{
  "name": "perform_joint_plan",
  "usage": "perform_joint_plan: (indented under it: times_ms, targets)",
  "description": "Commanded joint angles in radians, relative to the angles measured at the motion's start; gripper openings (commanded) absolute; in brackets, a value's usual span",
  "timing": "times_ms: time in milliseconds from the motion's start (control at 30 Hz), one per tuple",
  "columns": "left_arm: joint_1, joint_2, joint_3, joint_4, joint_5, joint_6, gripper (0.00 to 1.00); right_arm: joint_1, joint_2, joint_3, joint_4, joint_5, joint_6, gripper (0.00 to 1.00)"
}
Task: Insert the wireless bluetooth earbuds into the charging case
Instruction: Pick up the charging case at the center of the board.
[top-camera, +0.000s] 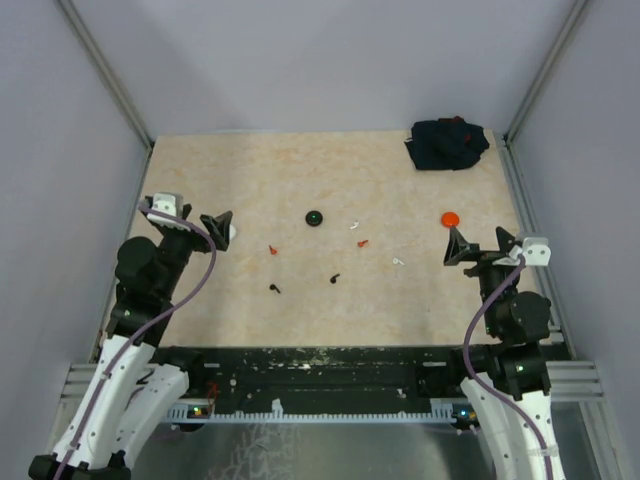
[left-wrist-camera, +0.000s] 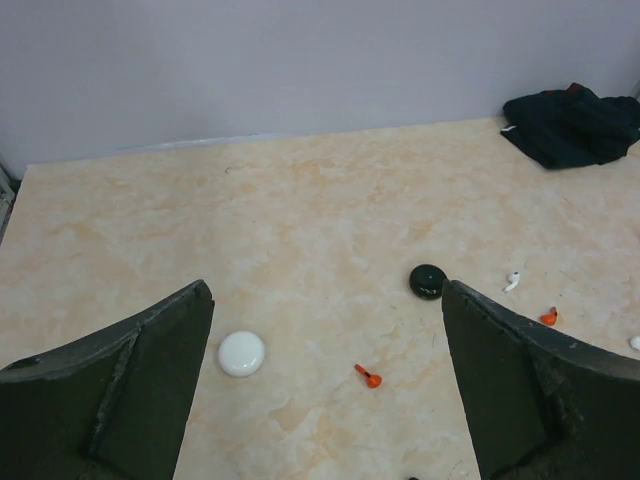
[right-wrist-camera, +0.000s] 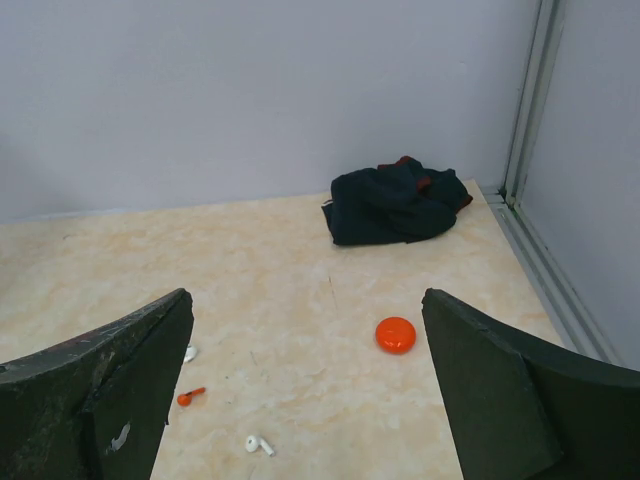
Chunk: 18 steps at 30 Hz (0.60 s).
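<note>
Three round charging cases lie shut on the table: white (top-camera: 232, 231) (left-wrist-camera: 242, 353), black (top-camera: 315, 218) (left-wrist-camera: 428, 281) and red (top-camera: 450, 218) (right-wrist-camera: 396, 334). Between them the earbuds are scattered: a white one (top-camera: 354, 226) (left-wrist-camera: 512, 282), a red one (top-camera: 362, 242) (right-wrist-camera: 188, 396), another white one (top-camera: 399, 262) (right-wrist-camera: 258, 444), another red one (top-camera: 272, 249) (left-wrist-camera: 368, 376), and two black ones (top-camera: 275, 288) (top-camera: 335, 278). My left gripper (top-camera: 188, 218) (left-wrist-camera: 327, 300) hovers open at the left, next to the white case. At the right my right gripper (top-camera: 480, 241) (right-wrist-camera: 308, 300) is open near the red case. Neither holds anything.
A crumpled dark cloth (top-camera: 448, 144) (right-wrist-camera: 395, 205) lies in the far right corner. Grey walls close the table on three sides, with metal rails (top-camera: 525, 215) along the edges.
</note>
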Motion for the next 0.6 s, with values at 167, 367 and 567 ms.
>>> perform_joint_plan:
  times_ms: [167,367,567]
  targets:
    - [0.011,0.015,0.006,0.031,0.003,0.002,1.00,-0.007,-0.027,0.027,0.054,0.002,0.005,0.97]
    - [0.017,0.059,0.026,0.004,-0.045,0.003,1.00,-0.007,-0.027,0.024,0.054,-0.022,0.008,0.98]
    - [0.017,0.205,0.107,-0.093,-0.080,-0.038,1.00,-0.007,-0.031,0.024,0.055,-0.053,0.020,0.98]
